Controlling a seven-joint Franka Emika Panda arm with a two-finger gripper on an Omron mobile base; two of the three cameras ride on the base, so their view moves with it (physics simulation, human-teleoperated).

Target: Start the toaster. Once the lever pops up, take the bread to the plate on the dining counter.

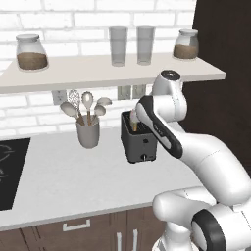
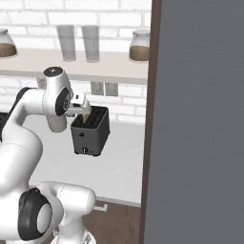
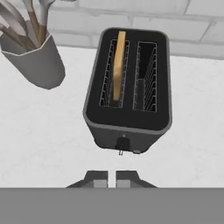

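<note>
Starting toaster [image 3: 127,87]: gripper [image 3: 111,178] pinched together, empty, above lever [image 3: 123,143]; next, pressing it down with bread [image 3: 118,65] seated.

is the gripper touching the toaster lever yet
Apart. In the hand view the shut gripper sits clear of the lever, with bare white counter showing between them.

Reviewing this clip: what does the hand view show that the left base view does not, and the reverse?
Hand view: both slots of the dark grey two-slot toaster from above, the right one vacant, and the gripper with its tips nearly together. Left base view: the shelf carrying two jars and two glasses, plus the black cooktop. Shared: the toaster, the tan bread slice and the grey utensil crock.
</note>
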